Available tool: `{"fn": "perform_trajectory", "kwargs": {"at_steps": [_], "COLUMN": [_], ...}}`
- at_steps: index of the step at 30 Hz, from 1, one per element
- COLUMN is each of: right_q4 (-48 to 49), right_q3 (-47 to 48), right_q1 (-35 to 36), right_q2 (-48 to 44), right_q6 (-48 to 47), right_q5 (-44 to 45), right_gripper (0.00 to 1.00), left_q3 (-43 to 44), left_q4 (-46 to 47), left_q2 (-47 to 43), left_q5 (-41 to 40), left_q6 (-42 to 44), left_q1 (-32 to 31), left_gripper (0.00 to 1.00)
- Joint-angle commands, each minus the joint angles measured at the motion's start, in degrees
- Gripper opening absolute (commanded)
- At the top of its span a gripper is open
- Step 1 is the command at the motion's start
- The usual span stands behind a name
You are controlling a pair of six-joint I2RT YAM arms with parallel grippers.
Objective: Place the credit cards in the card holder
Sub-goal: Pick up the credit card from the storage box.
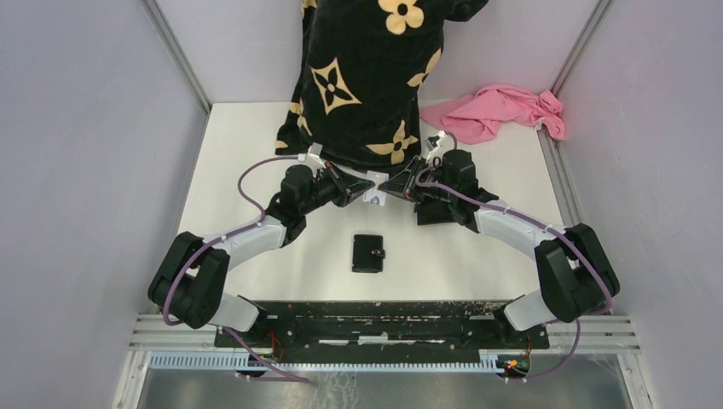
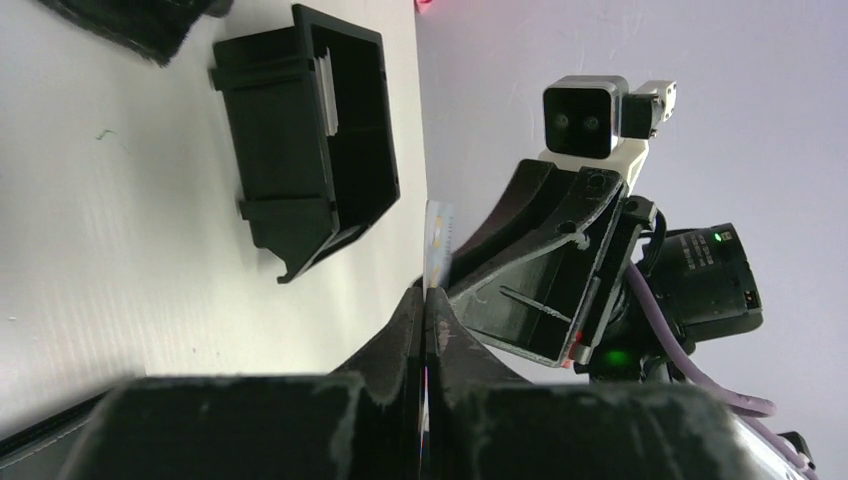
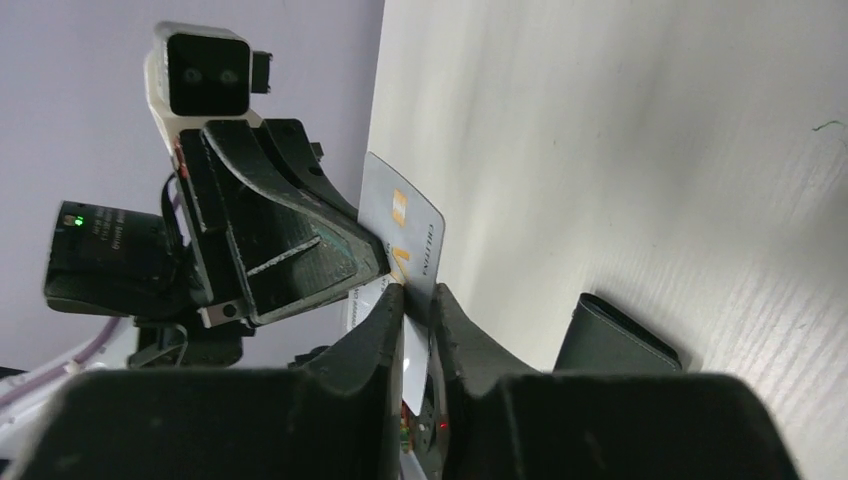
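A whitish-grey credit card (image 3: 405, 225) with small orange marks hangs above the table between the two grippers. It is small in the top view (image 1: 373, 198) and edge-on in the left wrist view (image 2: 437, 243). My left gripper (image 2: 427, 292) is shut on one edge of it. My right gripper (image 3: 417, 297) faces the left one (image 1: 385, 189). Its jaws stand narrowly either side of the card's other edge, with a slim gap still showing. The black card holder (image 1: 368, 253) lies folded shut on the table nearer the arm bases, also behind the right fingers (image 3: 617, 337). No blue card shows.
A black shallow tray (image 2: 310, 130) (image 1: 430, 213) sits on the table under the right arm. A black, tan-patterned cloth hangs at the far edge. A pink cloth (image 1: 503, 111) lies at the back right. Grey walls close both sides.
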Motion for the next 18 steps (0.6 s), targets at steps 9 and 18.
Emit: {"fn": "perform_trajectory", "kwargs": {"at_steps": [9,18], "right_q4": [3.48,-27.01], "right_q3": [0.97,11.56], "right_q1": [-2.01,1.79], "right_q2": [-0.6,-2.01], "right_q6": [0.46,-18.33], "right_q5": [-4.5,2.14], "right_gripper": [0.01,0.01], "left_q3": [-0.45,-1.79], "left_q4": [-7.91,-29.04], "left_q2": [-1.56,-7.2], "left_q5": [-2.12,-14.5], "left_q6": [1.07,9.73], "left_q1": [2.3,2.36], "left_gripper": [0.41,0.56]}}
